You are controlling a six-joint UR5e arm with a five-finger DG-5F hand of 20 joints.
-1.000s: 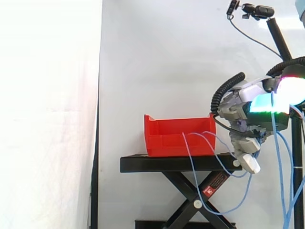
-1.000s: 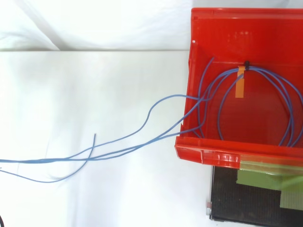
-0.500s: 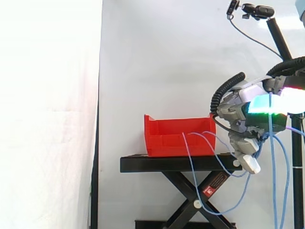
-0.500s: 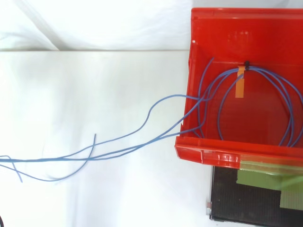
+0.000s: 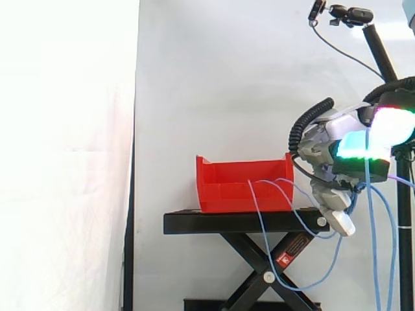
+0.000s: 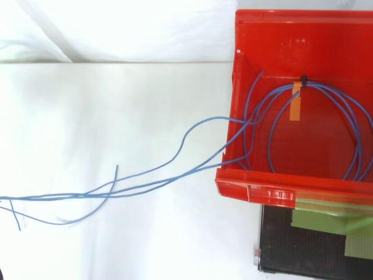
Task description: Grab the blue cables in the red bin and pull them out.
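Side view first, from where I stood: nearest hung the blue cables (image 5: 258, 220), looping down past the black stand (image 5: 240, 222) and rising again to the right; there the hand (image 5: 327, 146) waited just off the stand's right end, its fingers curled down round the strands, the wrist glowing cyan and magenta; more blue cable dropped from it toward the floor. Behind those loops sat the red bin (image 5: 240, 184) on the stand; behind that, the white curtain (image 5: 214, 78).

From above, the cables ran out over the bin's rim (image 6: 256, 192) and trailed away across the white surface in a loose bundle; most of their length lay coiled inside the bin, the coil bound by a black tie (image 6: 303, 77) with an orange tag (image 6: 296, 108) beside it.
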